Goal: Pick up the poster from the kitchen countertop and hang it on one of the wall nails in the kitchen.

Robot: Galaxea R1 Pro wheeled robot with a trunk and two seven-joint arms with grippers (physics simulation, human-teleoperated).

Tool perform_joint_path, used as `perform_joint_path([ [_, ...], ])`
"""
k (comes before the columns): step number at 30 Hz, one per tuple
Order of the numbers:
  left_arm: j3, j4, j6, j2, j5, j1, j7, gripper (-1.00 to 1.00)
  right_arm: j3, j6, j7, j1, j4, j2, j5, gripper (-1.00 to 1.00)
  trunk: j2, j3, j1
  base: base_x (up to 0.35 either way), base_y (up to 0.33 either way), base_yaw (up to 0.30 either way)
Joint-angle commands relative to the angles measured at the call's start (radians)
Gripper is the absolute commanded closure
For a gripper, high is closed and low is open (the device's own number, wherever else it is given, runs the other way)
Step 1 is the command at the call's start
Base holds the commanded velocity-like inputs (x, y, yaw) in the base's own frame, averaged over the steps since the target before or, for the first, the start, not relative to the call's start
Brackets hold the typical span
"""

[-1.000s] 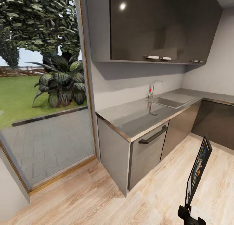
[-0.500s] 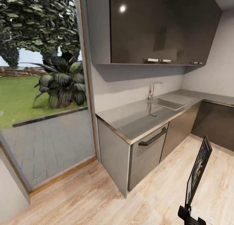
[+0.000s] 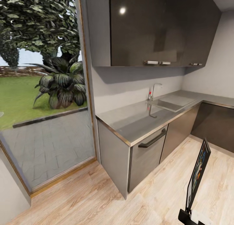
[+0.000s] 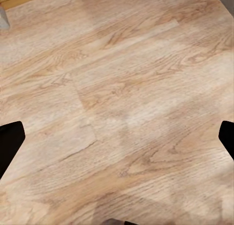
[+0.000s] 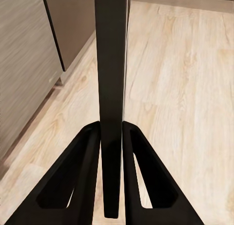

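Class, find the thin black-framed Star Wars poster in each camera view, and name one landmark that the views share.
Head view: the black-framed Star Wars poster stands upright, lower right.
Left wrist view: pale wooden floor.
Right wrist view: poster edge-on, centre, clamped in the right tool.
Shared landmark: the floor.

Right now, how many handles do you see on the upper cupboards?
3. Two sit side by side at the bottom edge of the middle doors; one is further right, near the corner. Others may be hidden.
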Motion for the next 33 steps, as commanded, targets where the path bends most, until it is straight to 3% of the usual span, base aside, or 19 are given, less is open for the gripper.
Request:
perform_joint_path([
  [1, 0.0, -0.001, -0.002, 0.0, 0.0, 0.0, 0.001, -1.0, 0.002, -0.007, 0.002, 0.0, 0.0, -0.001, -0.012, 1.0, 0.007, 0.002, -0.004, 0.0, 0.0, 0.0],
  [33, -0.004, -0.002, -0.001, -0.004, 0.0, 0.0, 0.004, -1.0, 0.002, -0.008, 0.003, 0.0, 0.004, -0.001, -0.011, 1.0, 0.231, 0.103, -0.127, 0.0, 0.0, 0.0],
])
